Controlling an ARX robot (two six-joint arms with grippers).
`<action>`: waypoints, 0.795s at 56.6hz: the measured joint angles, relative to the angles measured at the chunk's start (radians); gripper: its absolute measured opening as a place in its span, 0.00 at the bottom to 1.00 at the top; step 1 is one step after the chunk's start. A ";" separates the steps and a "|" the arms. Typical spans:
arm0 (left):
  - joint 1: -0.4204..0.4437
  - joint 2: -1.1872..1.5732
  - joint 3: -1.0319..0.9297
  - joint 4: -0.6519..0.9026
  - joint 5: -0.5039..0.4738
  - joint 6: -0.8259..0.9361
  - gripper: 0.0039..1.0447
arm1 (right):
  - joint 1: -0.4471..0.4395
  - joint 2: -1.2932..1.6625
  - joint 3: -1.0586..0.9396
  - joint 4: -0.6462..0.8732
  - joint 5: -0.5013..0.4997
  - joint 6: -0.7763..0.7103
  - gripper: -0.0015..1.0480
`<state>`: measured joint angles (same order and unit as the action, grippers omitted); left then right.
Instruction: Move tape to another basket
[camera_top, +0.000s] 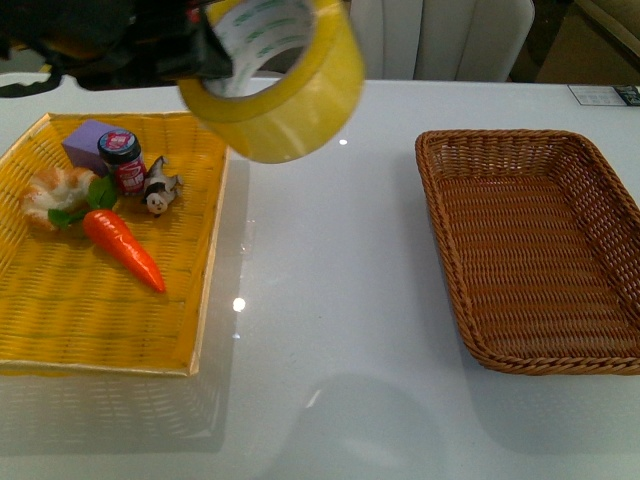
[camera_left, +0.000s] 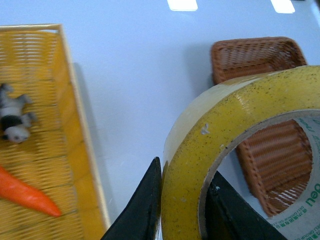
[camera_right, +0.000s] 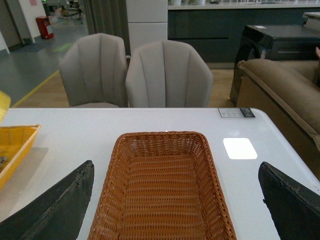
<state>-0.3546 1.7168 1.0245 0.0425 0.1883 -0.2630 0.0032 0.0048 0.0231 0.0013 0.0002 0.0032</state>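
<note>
My left gripper (camera_top: 215, 55) is shut on the tape (camera_top: 285, 85), a yellowish roll with a white core and green lettering. It holds the roll high above the table, by the yellow tray's right edge. In the left wrist view the black fingers (camera_left: 142, 210) pinch the roll's wall (camera_left: 215, 150), one outside and one inside the core. The brown wicker basket (camera_top: 600, 190) stands on the right, with nothing in it; it also shows in the left wrist view (camera_left: 250, 57). My right gripper (camera_right: 177, 200) is open, its fingers (camera_right: 55, 210) wide apart above the basket (camera_right: 165, 145).
The yellow tray (camera_top: 110, 310) on the left holds a carrot (camera_top: 125, 250), a croissant (camera_top: 55, 195), a red jar (camera_top: 122, 160), a purple block (camera_top: 88, 140) and a small panda figure (camera_top: 160, 190). Bare white table (camera_top: 330, 300) lies between tray and basket. Chairs stand behind the table.
</note>
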 joint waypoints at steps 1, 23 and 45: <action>-0.015 0.000 0.006 -0.002 0.001 -0.005 0.14 | 0.000 0.000 0.000 0.000 0.000 0.000 0.91; -0.129 -0.001 0.016 -0.013 0.033 -0.069 0.14 | 0.003 0.026 0.017 -0.053 0.022 0.027 0.91; -0.134 -0.010 0.005 -0.033 0.041 -0.072 0.14 | 0.071 0.795 0.220 0.294 -0.337 0.691 0.91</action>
<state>-0.4881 1.7073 1.0294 0.0097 0.2291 -0.3347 0.0738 0.7998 0.2428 0.2958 -0.3370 0.6945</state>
